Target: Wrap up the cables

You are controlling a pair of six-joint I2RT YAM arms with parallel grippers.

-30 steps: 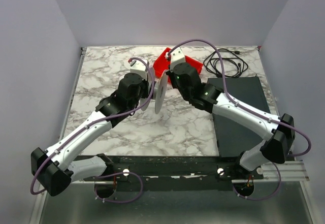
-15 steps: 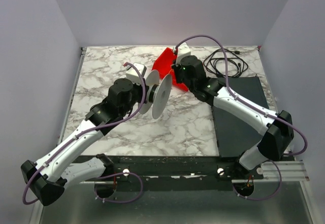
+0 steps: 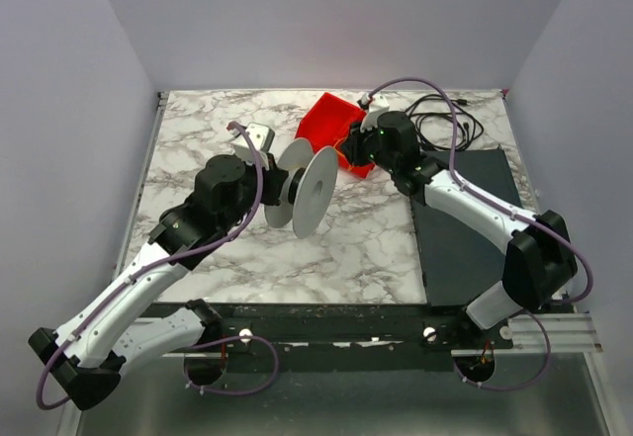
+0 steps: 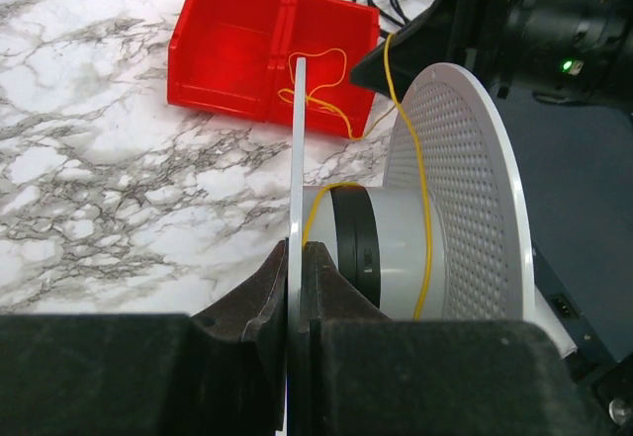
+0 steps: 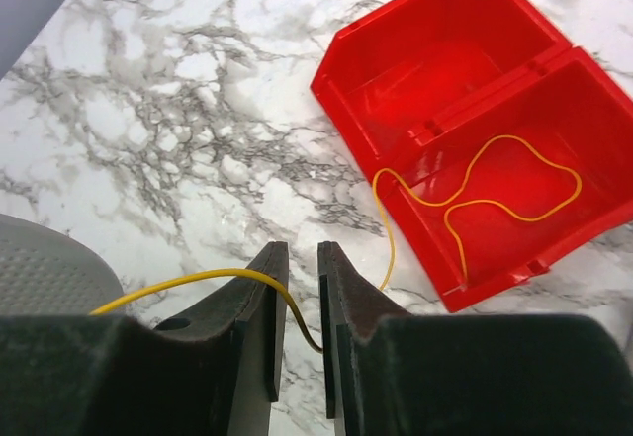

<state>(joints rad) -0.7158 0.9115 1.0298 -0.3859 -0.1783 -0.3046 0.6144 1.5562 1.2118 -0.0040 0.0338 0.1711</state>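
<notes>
The cable is a thin yellow wire (image 5: 387,233). It lies looped in a red bin (image 5: 346,60), runs out over the bin's edge and passes through the narrow gap of my right gripper (image 5: 302,258), whose jaws stand slightly apart. From there it leads to a white spool (image 3: 307,187) and lies around the spool's hub (image 4: 427,218). My left gripper (image 4: 300,258) is shut on the spool's thin near flange and holds the spool above the table. In the top view the right gripper (image 3: 354,144) is at the front right of the red bin (image 3: 331,120).
A coil of black cord with plugs (image 3: 435,120) lies at the back right. A dark mat (image 3: 465,228) covers the right side of the marble table. Grey walls close in the left, back and right sides.
My left arm has raised the spool a little, and the spool's face has turned. My right gripper has moved right, away from the spool towards the bin's right side.
</notes>
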